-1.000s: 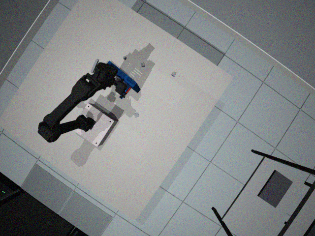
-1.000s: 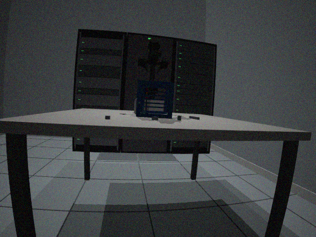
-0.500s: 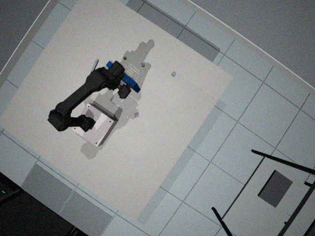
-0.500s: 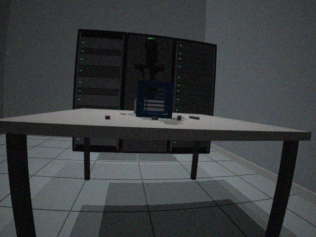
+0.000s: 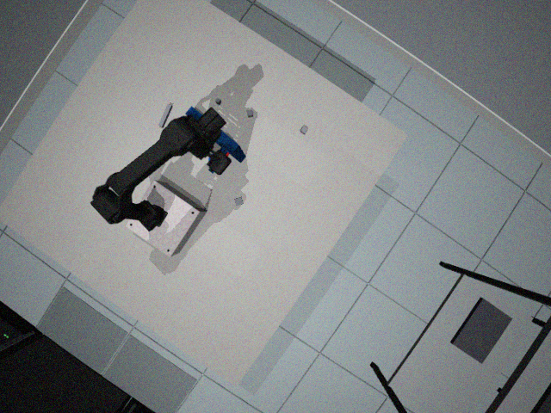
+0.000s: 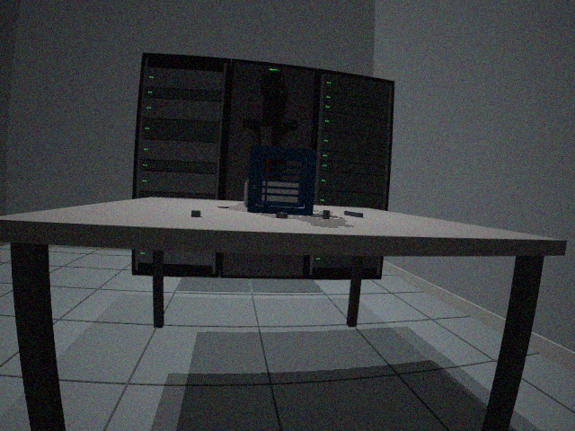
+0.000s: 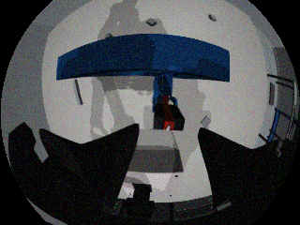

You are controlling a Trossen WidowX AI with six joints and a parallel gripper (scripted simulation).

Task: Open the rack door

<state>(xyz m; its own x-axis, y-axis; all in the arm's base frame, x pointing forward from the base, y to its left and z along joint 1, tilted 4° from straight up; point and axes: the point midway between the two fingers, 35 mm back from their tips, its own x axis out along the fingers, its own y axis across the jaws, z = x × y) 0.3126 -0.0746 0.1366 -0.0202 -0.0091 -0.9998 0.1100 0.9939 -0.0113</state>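
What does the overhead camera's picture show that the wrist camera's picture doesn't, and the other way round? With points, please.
Only the top view shows the arm's long black upper link point(image 5: 145, 165).

Only the wrist view shows the gap between the black gripper's point(image 7: 169, 128) two pointed fingers, with nothing held.

Both show the blue upright rack frame point(image 5: 231, 145) point(image 7: 145, 56), the pale box-shaped base with dark screw dots point(image 5: 180, 222) point(image 7: 159, 161), and the thin grey bar on the table point(image 5: 162, 113) point(image 7: 78, 92).

Texts, labels, brands, numbers, signs: none | we found nothing we could read in any view
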